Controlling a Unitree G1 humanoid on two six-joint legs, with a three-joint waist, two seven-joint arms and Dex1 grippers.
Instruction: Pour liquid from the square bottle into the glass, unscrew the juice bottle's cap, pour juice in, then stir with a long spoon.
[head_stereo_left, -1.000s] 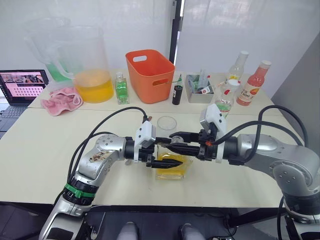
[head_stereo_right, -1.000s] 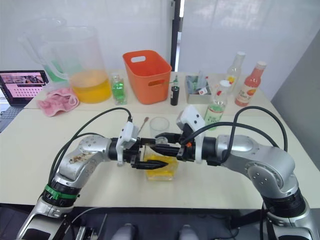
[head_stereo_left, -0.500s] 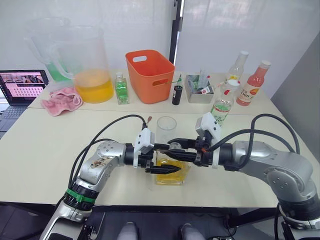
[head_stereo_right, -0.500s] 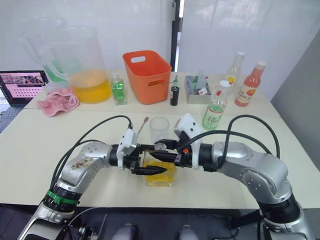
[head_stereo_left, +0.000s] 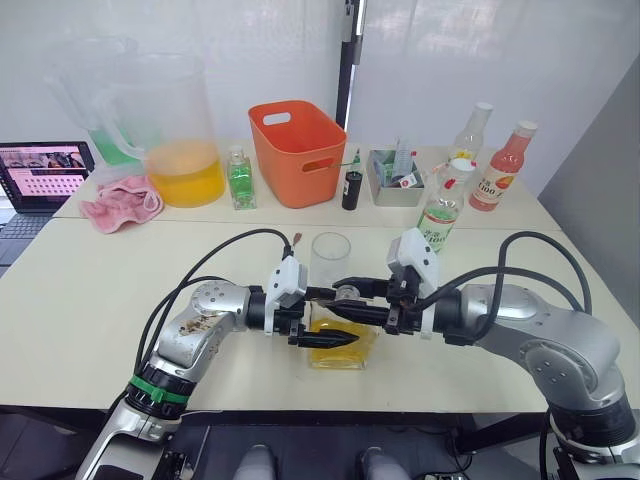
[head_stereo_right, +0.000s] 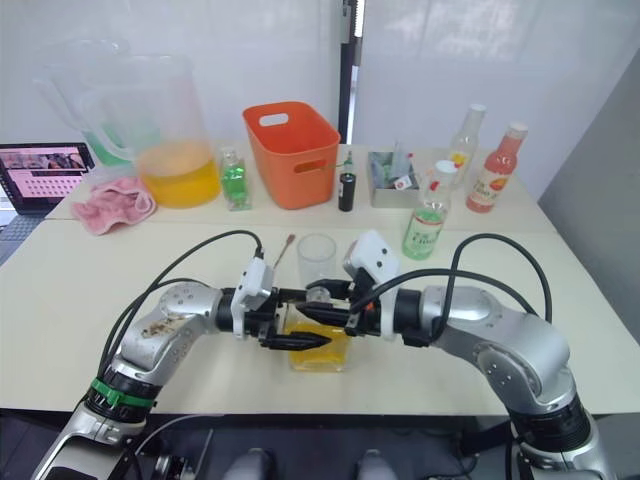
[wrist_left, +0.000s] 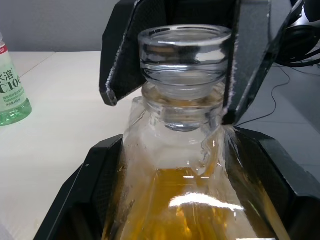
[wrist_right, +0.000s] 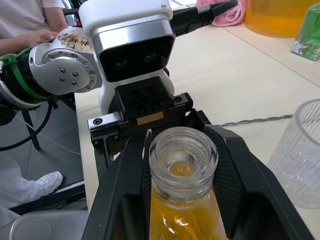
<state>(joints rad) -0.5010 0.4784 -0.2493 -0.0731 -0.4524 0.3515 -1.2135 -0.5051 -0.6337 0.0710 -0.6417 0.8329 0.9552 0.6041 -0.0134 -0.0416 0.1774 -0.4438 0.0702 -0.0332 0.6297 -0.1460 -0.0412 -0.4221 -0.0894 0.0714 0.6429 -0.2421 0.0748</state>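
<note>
- Lower centre of the head view: both arms reach inward, horizontal, meeting at the square bottle (head_stereo_left: 342, 345) on the table.
- The left gripper (head_stereo_left: 322, 318) clasps the body (yellow liquid inside).
- The right gripper (head_stereo_left: 352, 299) straddles the glass stopper in its neck; contact unclear.
- The glass (head_stereo_left: 331, 258) stands just behind.

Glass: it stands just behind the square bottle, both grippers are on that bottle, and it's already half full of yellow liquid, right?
No, the glass is empty: the right wrist view shows clear walls with no liquid. It does stand just behind the bottle, with the left gripper and right gripper on that bottle.
</note>
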